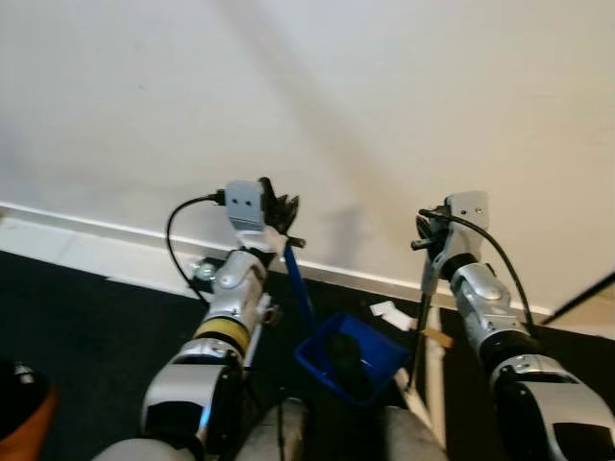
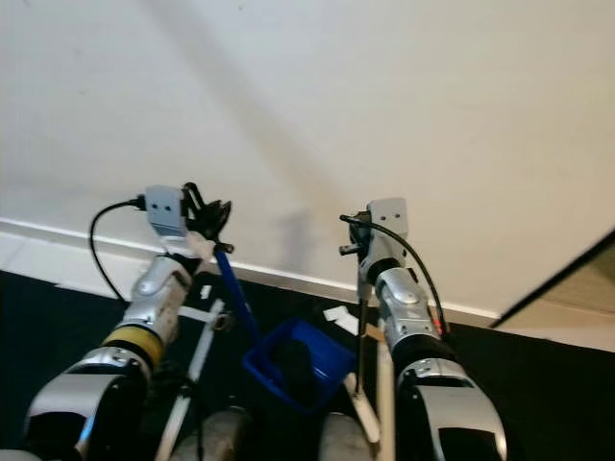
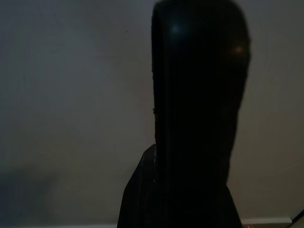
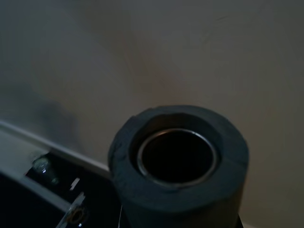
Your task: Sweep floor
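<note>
My left gripper point(image 1: 279, 216) is raised in front of the wall, shut on the top of a blue dustpan handle point(image 1: 300, 288). The handle slants down to the blue dustpan point(image 1: 351, 360), which hangs between my arms with something dark in it. In the left wrist view the handle end point(image 3: 199, 118) is a dark shape close to the lens. My right gripper point(image 1: 428, 235) is shut on a thin dark broom pole point(image 1: 421, 317) that runs down to the floor. The pole's grey foam-wrapped hollow top point(image 4: 178, 156) faces the right wrist camera.
A cream wall point(image 1: 336, 106) stands close ahead, with a white baseboard point(image 1: 86, 235) along the dark floor point(image 1: 77, 317). White paper scraps point(image 1: 389, 312) lie by the baseboard near the dustpan. An orange-brown object point(image 1: 19, 413) sits at the lower left.
</note>
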You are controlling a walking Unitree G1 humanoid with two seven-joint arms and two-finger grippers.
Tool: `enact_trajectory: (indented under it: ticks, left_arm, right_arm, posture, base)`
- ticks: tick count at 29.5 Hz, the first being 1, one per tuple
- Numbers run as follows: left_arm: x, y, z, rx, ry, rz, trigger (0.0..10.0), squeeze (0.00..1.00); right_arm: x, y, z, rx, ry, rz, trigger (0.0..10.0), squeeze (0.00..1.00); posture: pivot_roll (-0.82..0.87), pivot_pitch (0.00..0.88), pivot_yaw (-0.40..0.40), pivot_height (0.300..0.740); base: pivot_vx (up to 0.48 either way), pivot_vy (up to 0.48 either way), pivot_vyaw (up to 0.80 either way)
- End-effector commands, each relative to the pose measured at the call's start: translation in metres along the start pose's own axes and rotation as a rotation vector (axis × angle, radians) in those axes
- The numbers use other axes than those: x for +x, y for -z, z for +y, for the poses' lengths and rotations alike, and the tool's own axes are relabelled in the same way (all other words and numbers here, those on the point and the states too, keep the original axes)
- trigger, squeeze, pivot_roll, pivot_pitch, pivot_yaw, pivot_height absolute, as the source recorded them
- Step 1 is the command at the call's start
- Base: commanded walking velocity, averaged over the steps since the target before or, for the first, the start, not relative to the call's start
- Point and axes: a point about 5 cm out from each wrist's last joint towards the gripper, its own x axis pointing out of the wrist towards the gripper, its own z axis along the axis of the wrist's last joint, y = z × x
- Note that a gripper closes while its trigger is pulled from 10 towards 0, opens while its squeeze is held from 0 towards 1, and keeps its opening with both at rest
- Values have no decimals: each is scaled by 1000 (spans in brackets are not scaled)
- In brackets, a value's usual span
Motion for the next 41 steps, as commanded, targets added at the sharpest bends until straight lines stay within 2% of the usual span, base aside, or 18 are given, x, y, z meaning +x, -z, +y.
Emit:
enact_trajectory:
  ticks: [1,27,41]
  left_arm:
    - [4,-1,-4,-24,5,4,10000,0]
    - [-5,19,-15,-30,45,76,10000,0]
    - [-5,17,-13,-24,60,69,10000,0]
  right_arm:
    - [2,-2,-3,19,55,-7,10000,0]
    - [-6,13,-3,14,49,52,10000,0]
    - [-7,16,-3,11,54,61,10000,0]
  posture:
    - [67,0,-7,740]
    - [54,0,-16,740]
    - [51,0,-12,740]
  base:
    - [0,0,0]
    - [0,0,0]
    - [0,0,0]
